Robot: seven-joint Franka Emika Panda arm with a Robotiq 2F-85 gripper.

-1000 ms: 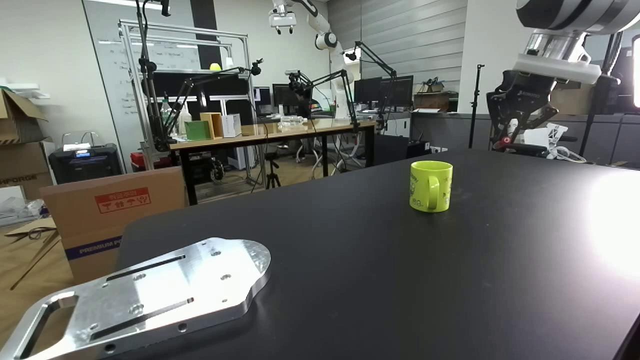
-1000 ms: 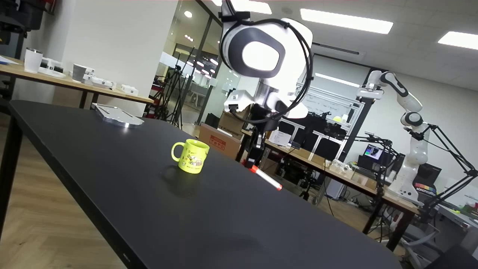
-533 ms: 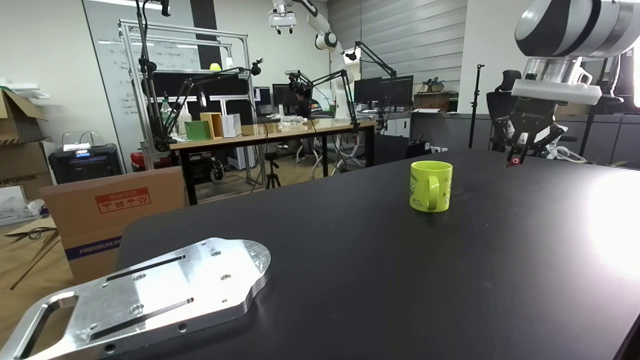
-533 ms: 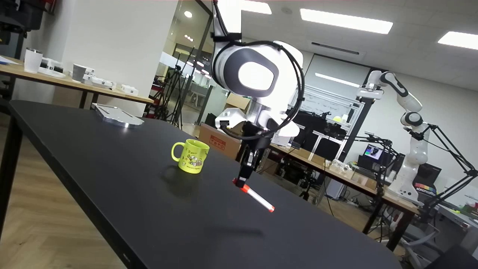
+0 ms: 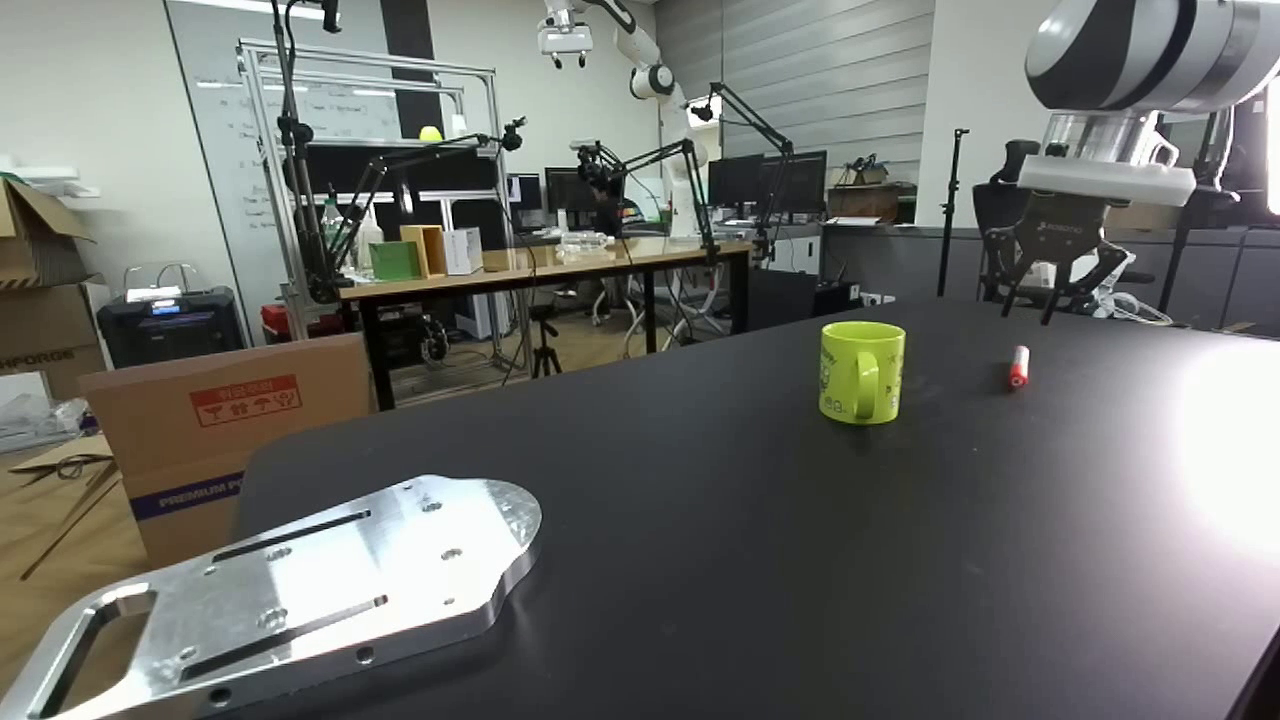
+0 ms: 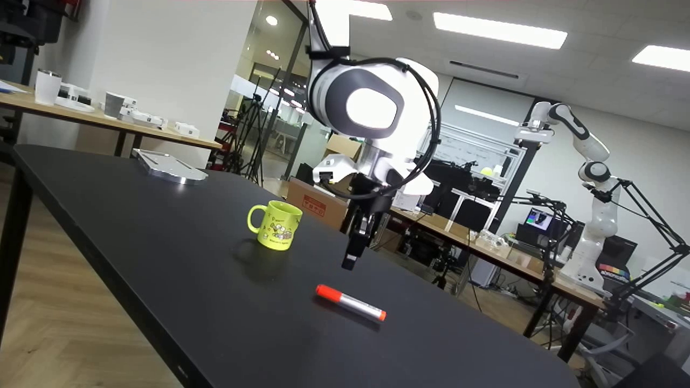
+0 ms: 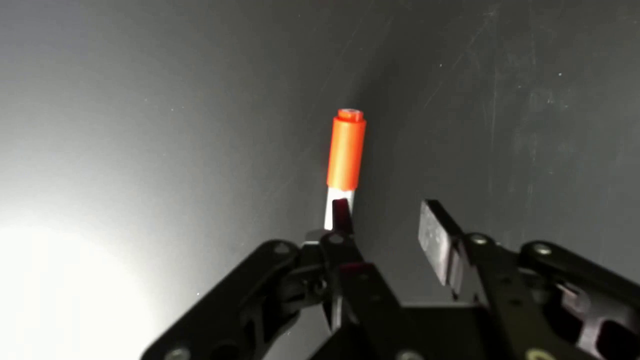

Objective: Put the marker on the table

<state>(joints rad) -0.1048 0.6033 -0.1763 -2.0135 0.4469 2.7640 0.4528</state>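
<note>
The marker, white with a red cap and a red end, lies on the black table (image 5: 720, 540), its shadow close along it. It shows in both exterior views (image 5: 1019, 368) (image 6: 350, 303). In the wrist view the red cap (image 7: 346, 150) and part of the white barrel show; the left finger hides the rest. My gripper (image 7: 386, 212) is open, with nothing between its fingers. It hangs above the table, pointing down, apart from the marker, as both exterior views show (image 5: 1027, 316) (image 6: 349, 264).
A yellow-green mug (image 5: 862, 373) stands upright on the table near the marker, also in an exterior view (image 6: 276, 225). A silver metal plate (image 5: 400, 560) lies at one end of the table (image 6: 170, 166). Cardboard boxes (image 5: 235, 430) stand on the floor beyond the edge.
The gripper came down over the table with the marker in its fingers, then opened. The marker dropped from the fingers onto the table. The mug and plate have not moved.
</note>
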